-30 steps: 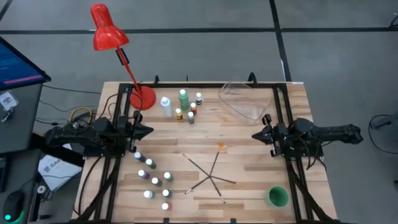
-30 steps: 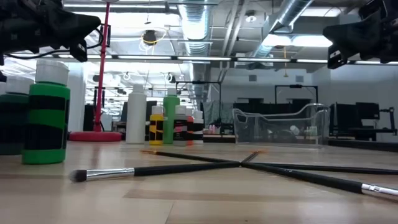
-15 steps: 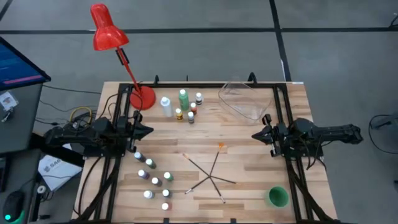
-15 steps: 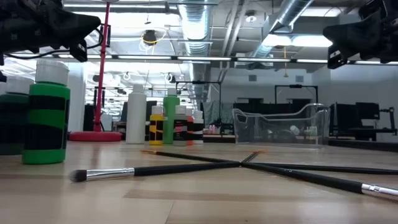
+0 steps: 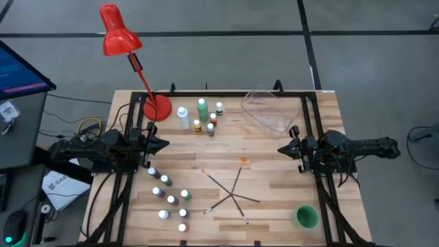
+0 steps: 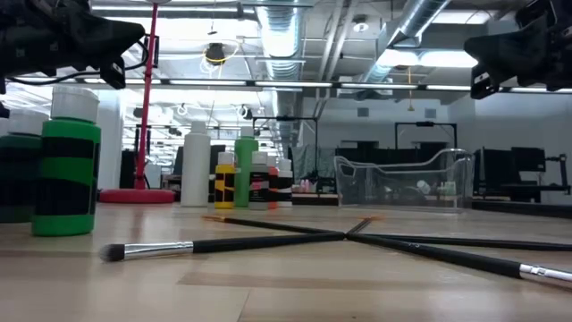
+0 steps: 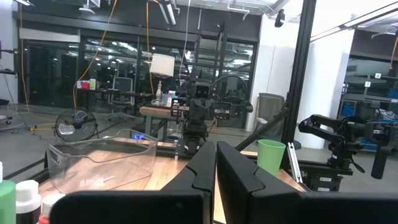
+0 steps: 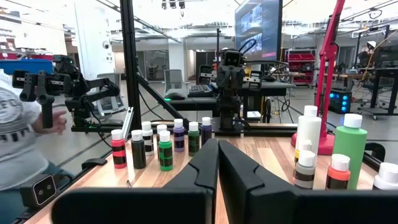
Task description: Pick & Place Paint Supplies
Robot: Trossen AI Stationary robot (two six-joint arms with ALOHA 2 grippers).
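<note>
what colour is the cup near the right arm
Green cup, clearest in the high view.

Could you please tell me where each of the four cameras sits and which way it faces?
High view: above the table, looking straight down; both arms show, left gripper and right gripper at the sides.
Low view: at table-top height, looking level past the paintbrushes into the room; arms enter from above.
Left wrist view: looks past its own shut fingers toward the clear tub, green cup and right arm.
Right wrist view: past its shut fingers toward the small paint bottles and left arm.
High and low views share the red lamp.
</note>
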